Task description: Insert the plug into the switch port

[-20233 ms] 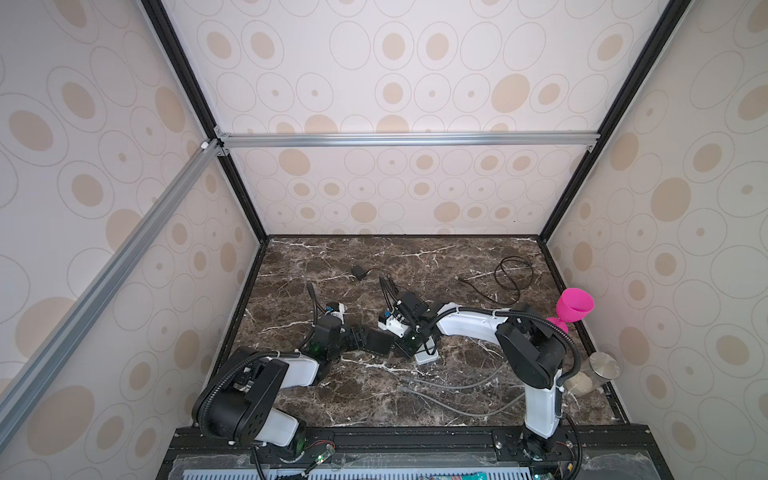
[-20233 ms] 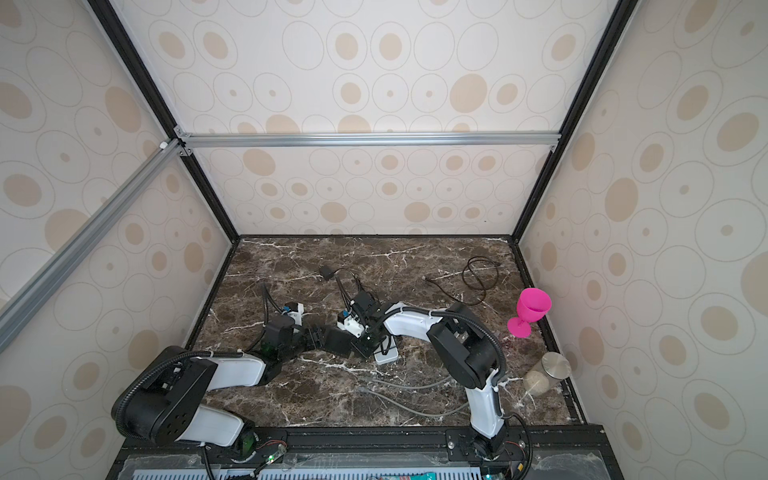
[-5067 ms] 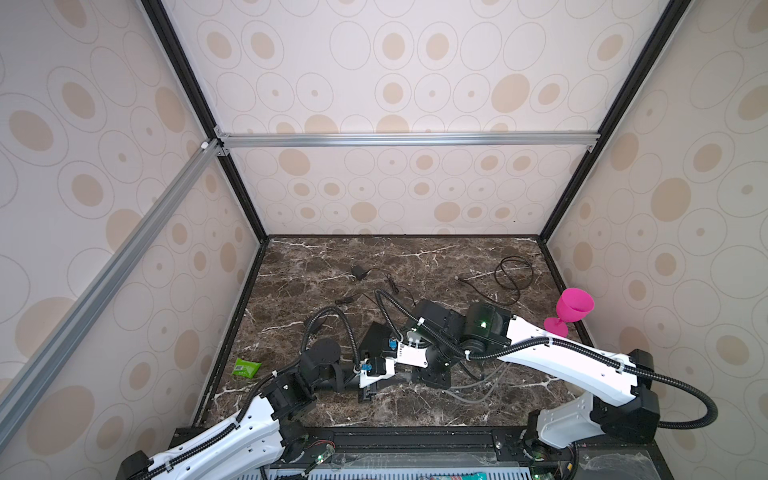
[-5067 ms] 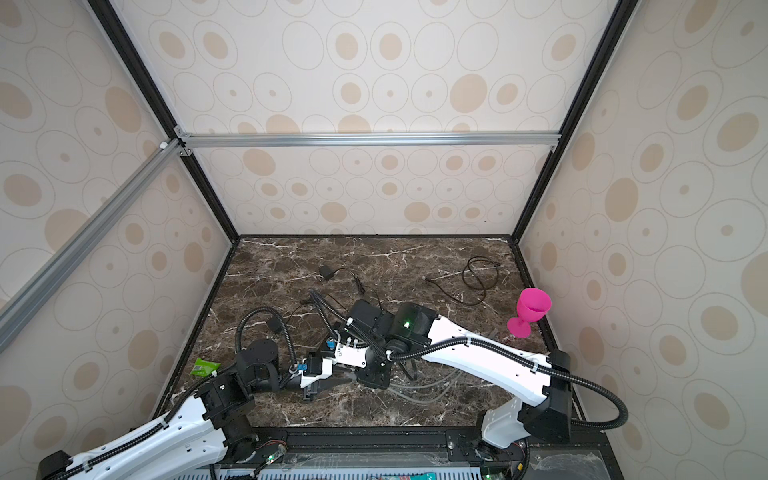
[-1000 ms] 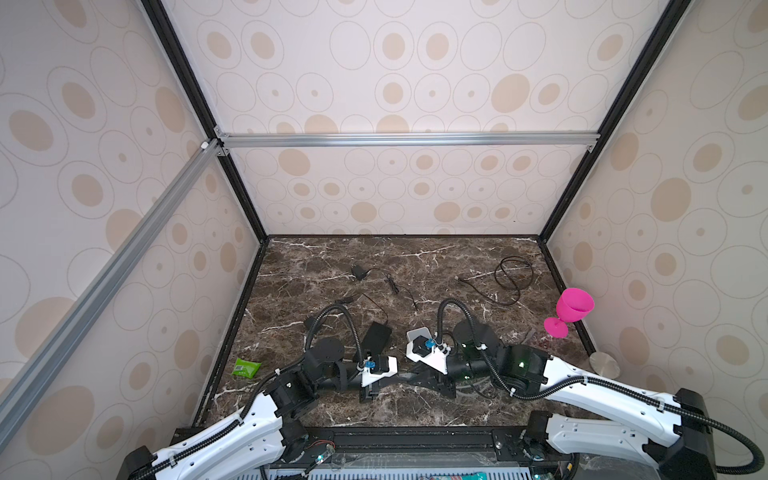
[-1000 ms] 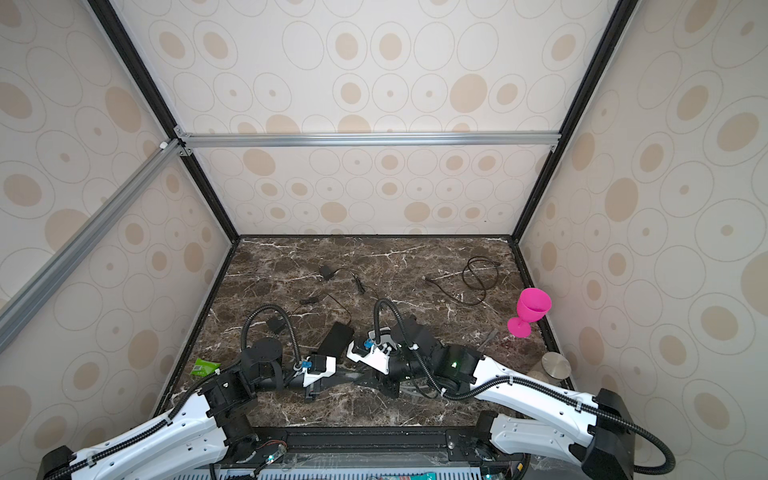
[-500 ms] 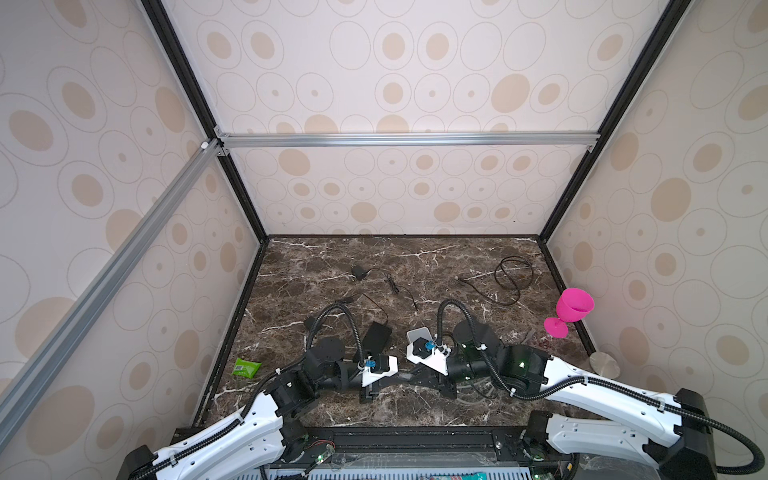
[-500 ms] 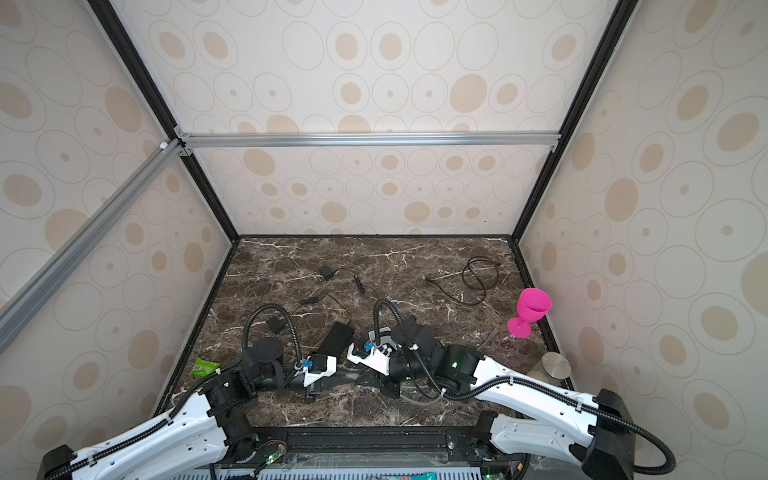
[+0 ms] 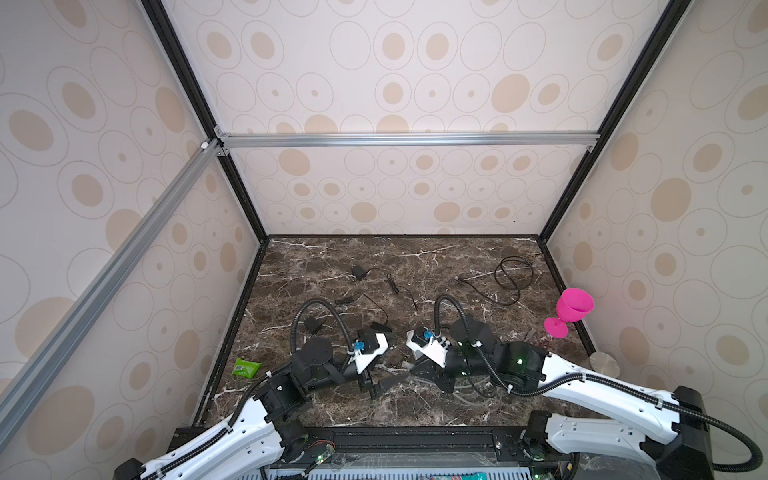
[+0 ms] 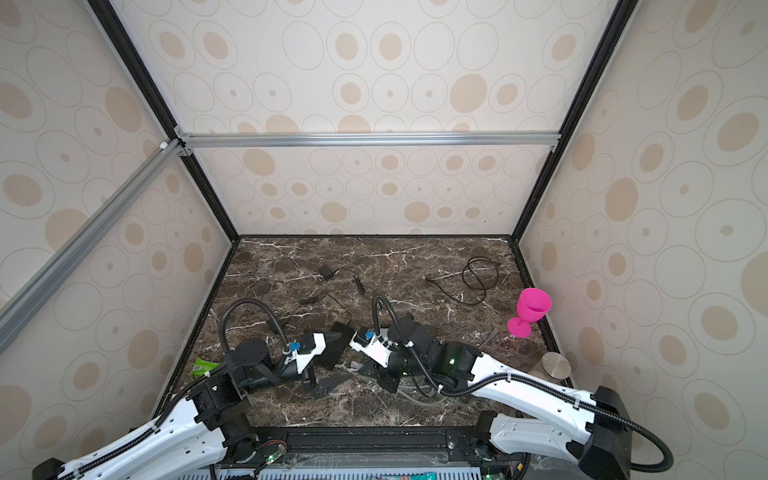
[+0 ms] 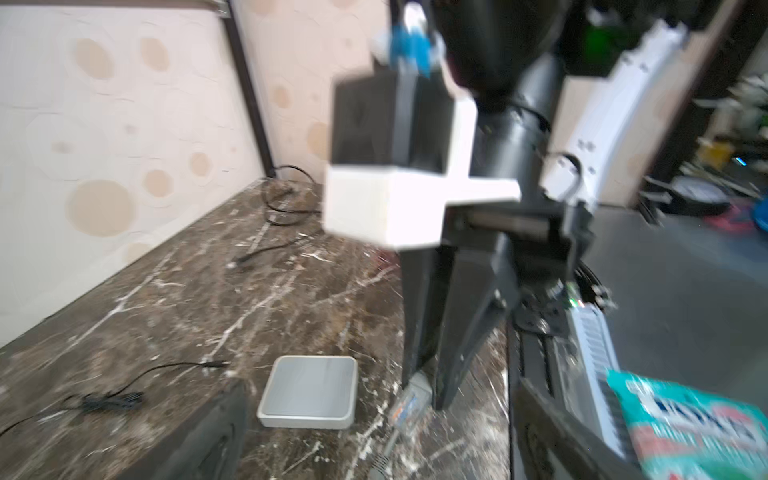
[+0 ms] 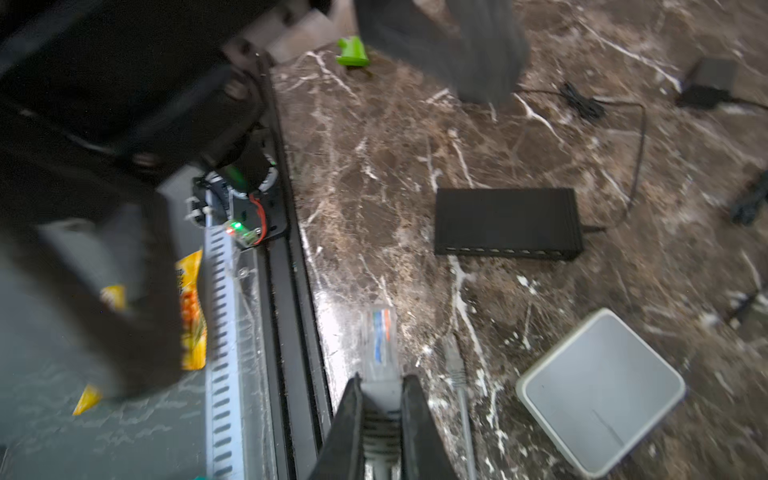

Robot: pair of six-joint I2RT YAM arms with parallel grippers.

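Brown marble tabletop (image 9: pixel 316 266) is forming the work surface. It is enclosed on three sides by walls papered with beige ovals, and an aluminium rail (image 9: pixel 407 139) is running across the far wall. Both arms are reaching in from the near edge and are meeting close to the middle of the near half of the table.

On the right side, the right gripper (image 12: pixel 380 380) is clamping its fingers (image 12: pixel 351 419) on the grey boot of the plug (image 12: pixel 378 340), so the clear connector tip is projecting beyond the fingertips. In the left wrist view this gripper is pointing steeply down and is holding the plug low over the marble. Whether the plug is touching the surface cannot be told.

On the left side, the left gripper (image 9: pixel 377 385) is standing wide open with nothing between its fingers. It is facing the right gripper across a short gap.

The switch (image 12: pixel 505 222), a black box, is lying flat on the marble. It is sitting to the left of the plug and farther back, apart from it. Its row of ports is facing toward the right gripper, and a thin black lead is running out of one end.

A white box (image 12: pixel 598 390) is lying flat just beside the plug, on its far side.

A pink goblet (image 9: pixel 571 309) is standing at the right edge. A green packet (image 9: pixel 246 368) is lying at the left edge. A coiled black cable (image 9: pixel 513 274) is lying in the far right corner.
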